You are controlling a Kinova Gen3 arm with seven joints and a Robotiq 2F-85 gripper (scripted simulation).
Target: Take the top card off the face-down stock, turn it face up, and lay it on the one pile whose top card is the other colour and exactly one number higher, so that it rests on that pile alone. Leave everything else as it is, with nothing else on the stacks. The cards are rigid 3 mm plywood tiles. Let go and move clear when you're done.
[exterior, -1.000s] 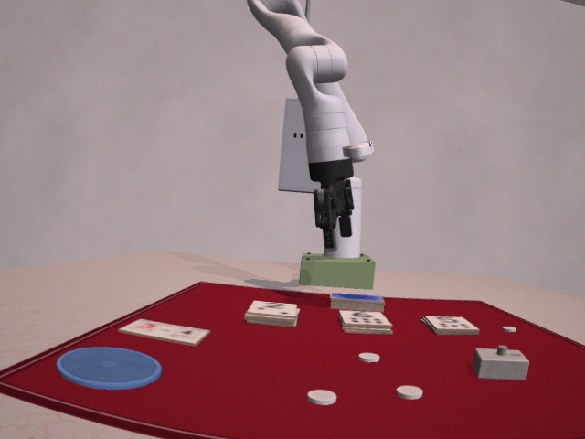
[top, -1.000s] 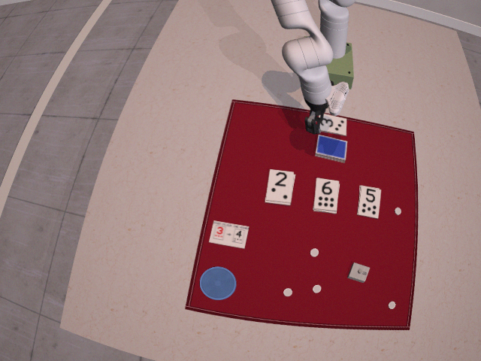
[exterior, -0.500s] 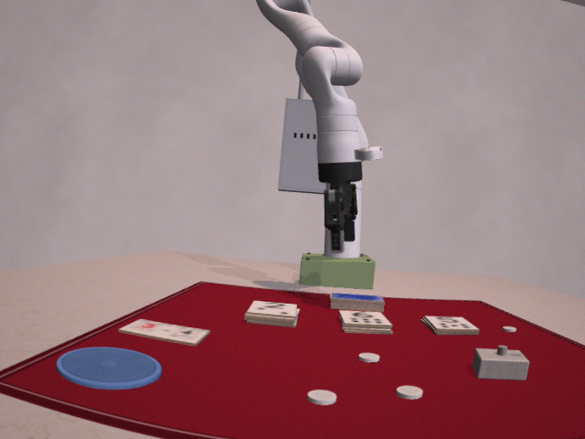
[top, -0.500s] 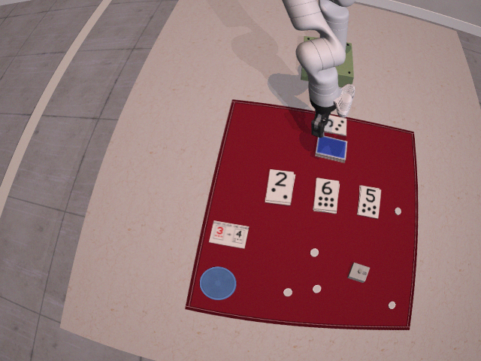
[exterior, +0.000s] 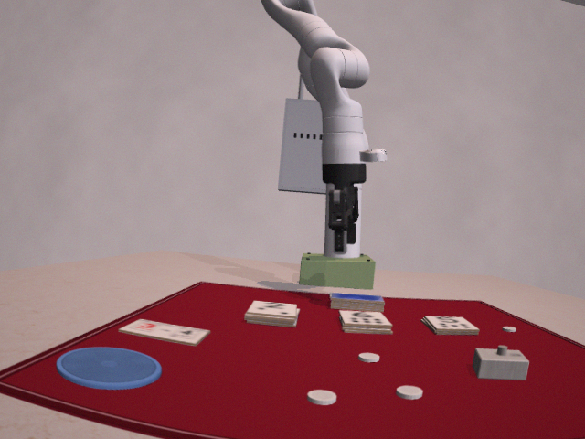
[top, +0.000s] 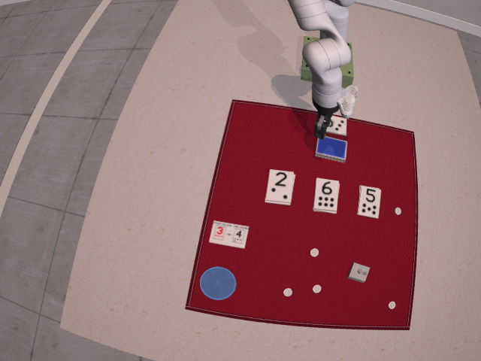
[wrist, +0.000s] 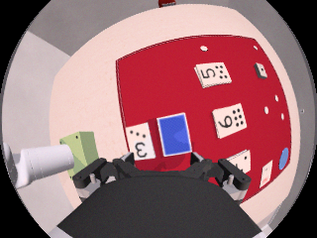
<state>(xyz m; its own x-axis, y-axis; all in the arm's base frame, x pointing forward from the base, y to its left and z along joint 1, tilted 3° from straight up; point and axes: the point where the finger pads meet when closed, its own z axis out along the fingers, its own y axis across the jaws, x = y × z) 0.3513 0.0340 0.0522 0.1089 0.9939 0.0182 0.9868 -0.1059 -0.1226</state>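
Note:
The face-down stock (top: pixel 331 149) is a small stack with a blue back, at the far middle of the red mat; it also shows in the side view (exterior: pixel 356 301) and the wrist view (wrist: pixel 174 134). A face-up black 3 card (top: pixel 337 125) lies just behind it, also in the wrist view (wrist: pixel 141 143). Three face-up piles stand in a row: black 2 (top: pixel 279 186), black 6 (top: pixel 326 195), black 5 (top: pixel 369 201). My gripper (top: pixel 321 131) (exterior: pixel 342 236) is open and empty. It points down and hangs well above the stock's far edge.
A rule card showing a red 3 and a black 4 (top: pixel 228 234) lies at the left. A blue disc (top: pixel 218 283), several white round tokens (top: pixel 314 252) and a grey block with a peg (top: pixel 358 271) lie toward the front. The green arm base (exterior: pixel 337 270) stands behind the mat.

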